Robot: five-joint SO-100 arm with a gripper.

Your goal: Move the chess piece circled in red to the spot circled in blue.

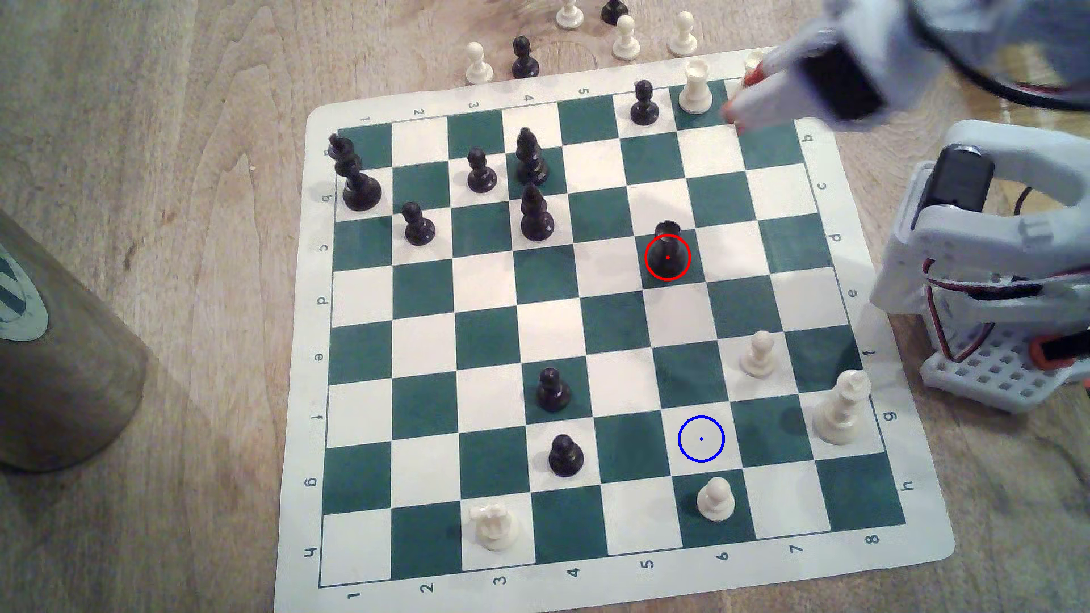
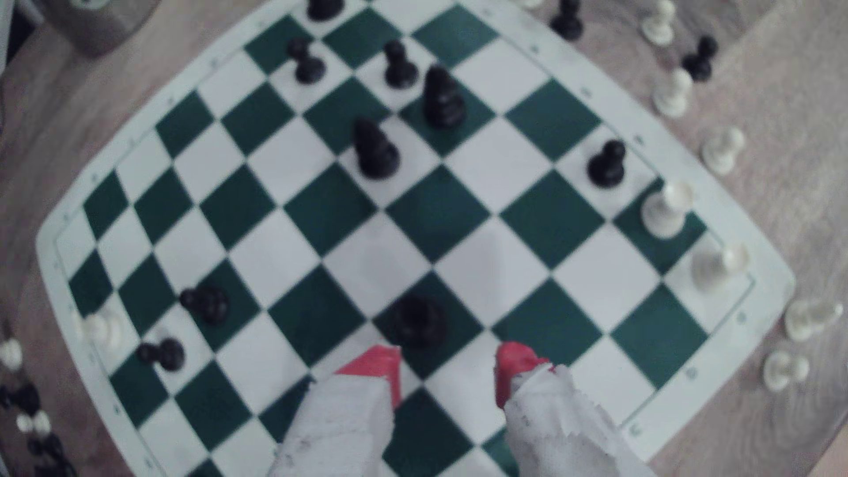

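So, biggest first: the chessboard (image 1: 424, 377), a thin green-and-white mat, lies flat on a wooden table (image 1: 177, 147). The white robot arm (image 1: 979, 247) stands off the board's edge at the exterior view's right, reaching over the far corner there. Its pincer (image 2: 447, 367) hangs above the board, red-tipped jaws partly open with bare board between them, holding nothing. In the exterior view the tips sit over the far right corner, just beside a white piece (image 1: 695, 88).

The black rook (image 1: 667, 250) stands upright on a green square ringed in red, right of board centre in the exterior view, with free squares all round it. In the wrist view it sits just ahead of the open jaws, blurred. The blue-ringed square (image 1: 701, 438) is white and vacant, a few rows nearer the camera, in the same column. A white pawn (image 1: 715, 499) stands on the square just beyond it, toward the near edge.

Handling, as a guess: small, light, hard plastic, likely smooth, so slippery. Stout round body, wide base, so stable standing but apt to tip if nudged off-centre. Best hold: jaws across the cylinder body below the notched top, above the base flare, straight down, centred.
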